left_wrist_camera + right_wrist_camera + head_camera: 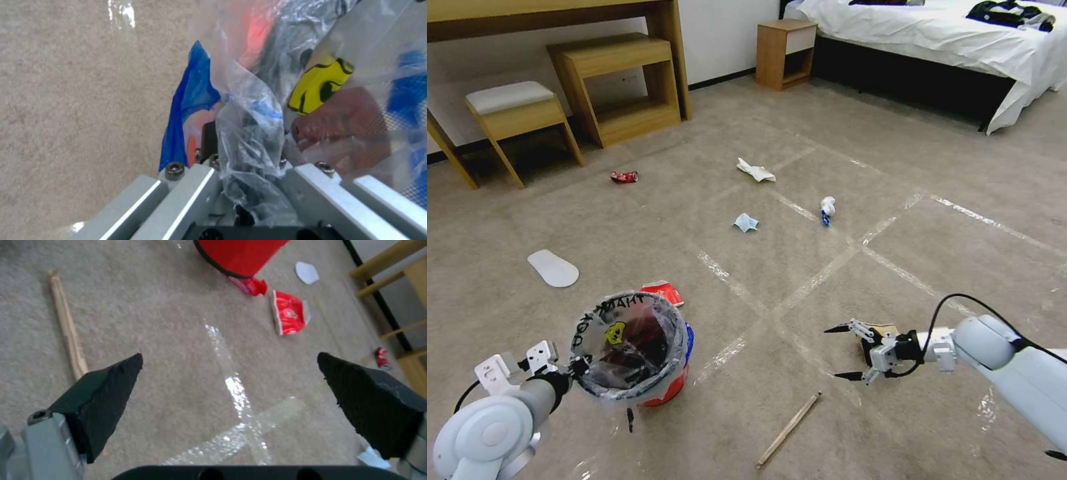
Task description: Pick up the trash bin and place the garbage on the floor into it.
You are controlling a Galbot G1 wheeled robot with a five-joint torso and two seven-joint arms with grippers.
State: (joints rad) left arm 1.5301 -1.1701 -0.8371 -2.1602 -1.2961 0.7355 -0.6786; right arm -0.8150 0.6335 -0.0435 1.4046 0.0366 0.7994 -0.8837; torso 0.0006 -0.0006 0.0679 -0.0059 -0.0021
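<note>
**Bin Held at Rim; Litter Handling Notes**

Left gripper (570,369), at lower left of the head view, is clamped on the rim of the trash bin (668,387). The left wrist view shows the clear plastic bag (249,133) bunched between its closed fingers with loose blue plastic beside them. The bin hangs low over the floor (800,167); whether its base touches cannot be determined.

Right gripper (849,352), at lower right of the head view, hovers just above the carpet with its black fingertips (106,390) spread wide and empty, over a crossing of tape lines (236,396).

Handling judgement:
- Bin: light and rigid. The liner is slippery, so a grip must include the rim, not film alone.
- Wooden stick (788,429), bottom centre: stiff, thin, flat to the carpet. Grasp across its middle.
- Red wrapper (290,311), just beside the bin: soft, crushable. Pinch a raised edge.
- Blue mask (746,223), white crumpled paper (755,171), white-blue wad (827,208), mid-frame: very light, compliant.
- Crushed red can (624,176), upper left: stiff, smooth. Grasp across its width.
</note>
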